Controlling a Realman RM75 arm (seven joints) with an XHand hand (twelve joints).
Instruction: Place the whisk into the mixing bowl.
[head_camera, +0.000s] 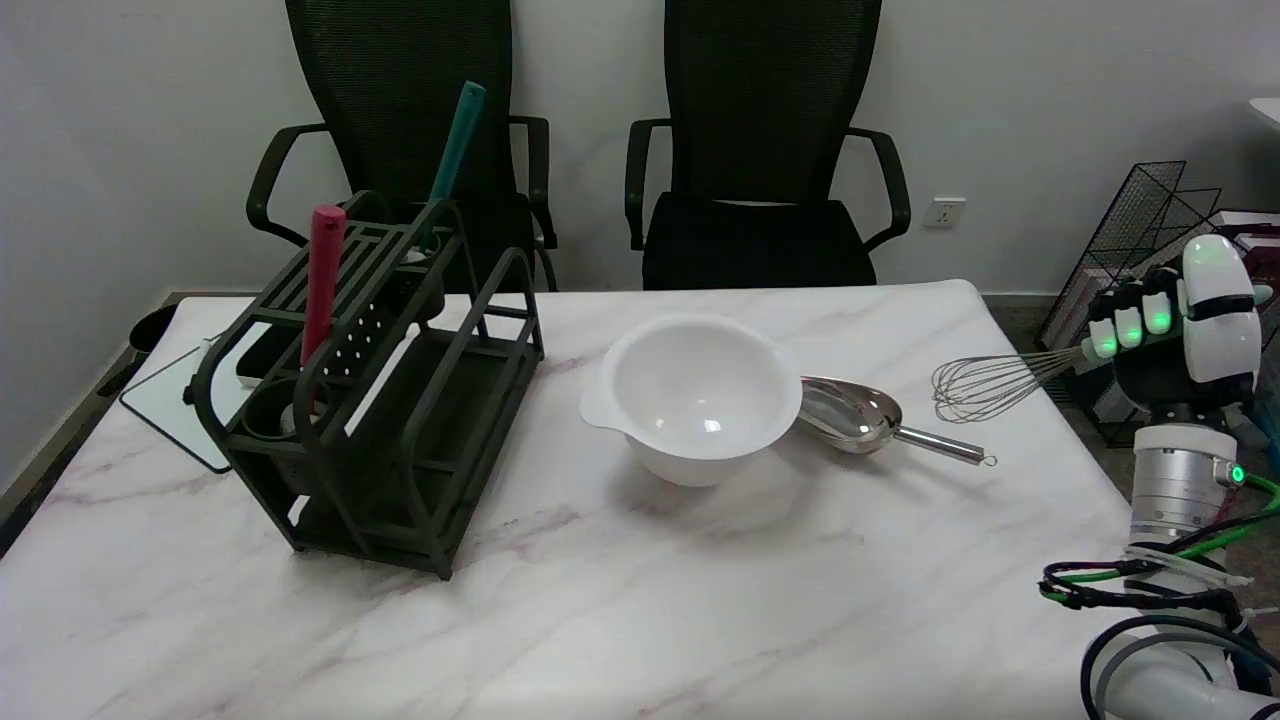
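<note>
the right hand (1165, 335) is closed around the handle of the whisk (990, 385), fingers wrapped over the handle end so that the wire head sticks out sideways, away from the palm and toward the middle of the bench (600, 600). the whisk looks to be lifted, its wires hanging above the bench's edge rather than resting on it, and it lies close to level, which suits a sideways carry: the head leads and the hand follows behind.

beyond the whisk's tip, further out from the hand in the same direction, lies a metal scoop (860, 415), its bowl end just beside or touching the rim of the white mixing bowl (695, 395), its thin handle pointing back toward the hand. the mixing bowl sits upright past the scoop, open side up. the scoop lies between hand and bowl, so the carry probably needs enough height to pass over it.

much further off, on the far side of the bowl from the hand, stands a dark rack (380, 420) with a red-handled tool (322, 280) and a teal-handled tool (455, 150) upright in it.

the whisk is held but still well short of the bowl.
</note>
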